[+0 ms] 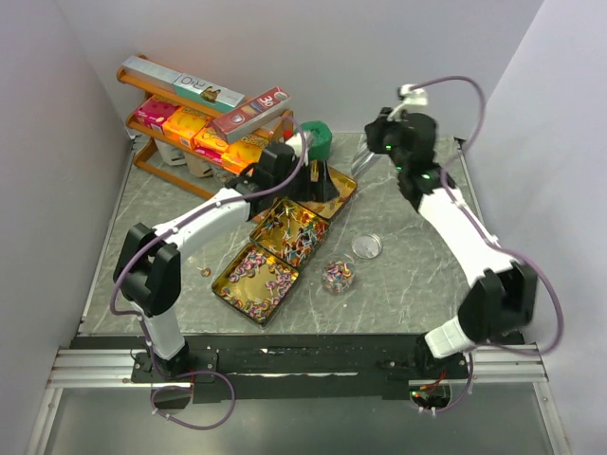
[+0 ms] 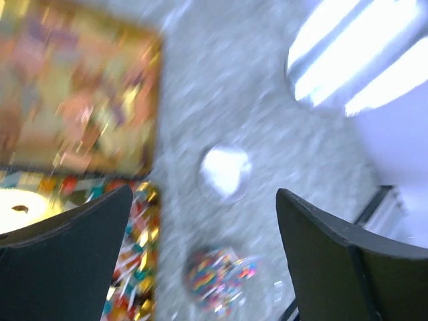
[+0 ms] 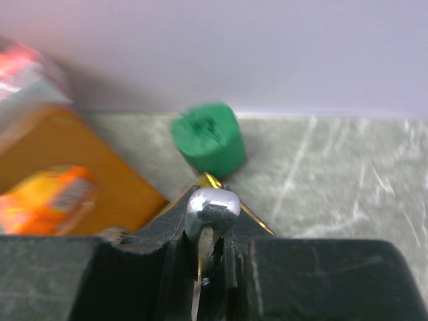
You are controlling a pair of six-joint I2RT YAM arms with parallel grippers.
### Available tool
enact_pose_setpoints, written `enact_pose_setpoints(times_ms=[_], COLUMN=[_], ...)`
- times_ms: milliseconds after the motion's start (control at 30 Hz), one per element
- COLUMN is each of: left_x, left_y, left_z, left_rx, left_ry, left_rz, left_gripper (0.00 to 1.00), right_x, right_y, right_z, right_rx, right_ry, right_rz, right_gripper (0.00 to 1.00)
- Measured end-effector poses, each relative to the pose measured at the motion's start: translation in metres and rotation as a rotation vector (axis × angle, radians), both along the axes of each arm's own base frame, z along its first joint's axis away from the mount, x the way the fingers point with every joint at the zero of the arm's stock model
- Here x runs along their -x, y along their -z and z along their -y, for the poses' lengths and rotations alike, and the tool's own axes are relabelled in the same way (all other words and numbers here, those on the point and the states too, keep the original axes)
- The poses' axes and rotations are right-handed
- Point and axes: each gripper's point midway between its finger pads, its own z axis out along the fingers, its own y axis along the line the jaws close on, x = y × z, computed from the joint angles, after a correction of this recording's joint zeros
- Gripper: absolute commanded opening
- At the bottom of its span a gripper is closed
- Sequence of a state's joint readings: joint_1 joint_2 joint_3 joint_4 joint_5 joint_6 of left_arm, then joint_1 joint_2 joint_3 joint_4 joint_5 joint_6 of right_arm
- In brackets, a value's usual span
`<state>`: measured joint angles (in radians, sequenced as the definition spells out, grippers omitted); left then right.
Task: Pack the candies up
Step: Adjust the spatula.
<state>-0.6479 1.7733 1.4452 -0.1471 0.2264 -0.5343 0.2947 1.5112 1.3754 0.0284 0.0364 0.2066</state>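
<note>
At the back left of the table [image 1: 417, 284] stands an orange rack [image 1: 152, 163] stacked with orange and pink boxes [image 1: 190, 123]. One loose candy [image 1: 204, 272] lies on the table just left of the gold trays. The candies [image 1: 258, 273] fill the nearest gold tray [image 1: 224, 284], and more fill the second tray [image 1: 275, 210] behind it. The left gripper [image 1: 316, 180] hangs over the farthest tray, its jaws wide apart and holding nothing. Right of the trays, a small clear jar [image 1: 337, 277] holds more mixed candies. A round clear lid [image 1: 367, 246] lies on the table near it, not touching. A green roll [image 1: 318, 137] sits towards the back wall. The right gripper [image 3: 211, 231] is raised at the back right, its jaws clamped on a shiny metal piece [image 3: 212, 206]. What that piece belongs to cannot be told.
</note>
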Motion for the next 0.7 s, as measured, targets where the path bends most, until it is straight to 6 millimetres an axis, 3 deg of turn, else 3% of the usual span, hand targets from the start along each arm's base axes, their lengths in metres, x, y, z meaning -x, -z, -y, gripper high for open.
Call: enact_pose_setpoints(times_ms=[100,167,300,400,500,600,633,667,700], left_x=[-0.006,-0.008,-0.002,0.005,0.010,0.012,0.013,0.014,0.017], left_y=[-0.040,-0.067,-0.097,-0.109,-0.117,-0.118,-0.117,-0.116,-0.116], left_z=[0.011,0.019,0.030,0.036,0.041,0.044,0.045,0.047,0.049], left_rx=[0.066,0.115,0.187,0.231,0.261,0.275,0.278,0.281,0.288], left_ry=[0.032,0.062,0.136,0.196,0.236,0.266,0.273,0.286,0.307], left_rz=[0.067,0.118,0.183,0.210,0.225,0.234,0.230,0.229,0.228], left_gripper=[0.93,0.91,0.84,0.74,0.58,0.33,0.14,0.03,0.01], right_x=[0.023,0.037,0.060,0.068,0.072,0.076,0.078,0.080,0.081], right_y=[-0.033,-0.044,-0.051,-0.049,-0.049,-0.053,-0.056,-0.058,-0.057], right_z=[0.005,0.001,-0.011,-0.017,-0.023,-0.029,-0.031,-0.032,-0.032], right_rx=[-0.052,-0.071,-0.123,-0.167,-0.216,-0.267,-0.282,-0.293,-0.299], right_ry=[-0.068,-0.119,-0.219,-0.260,-0.295,-0.329,-0.341,-0.353,-0.356], right_rz=[0.084,0.114,0.129,0.114,0.098,0.087,0.088,0.087,0.082], right_gripper=[0.00,0.00,0.00,0.00,0.00,0.00,0.00,0.00,0.02])
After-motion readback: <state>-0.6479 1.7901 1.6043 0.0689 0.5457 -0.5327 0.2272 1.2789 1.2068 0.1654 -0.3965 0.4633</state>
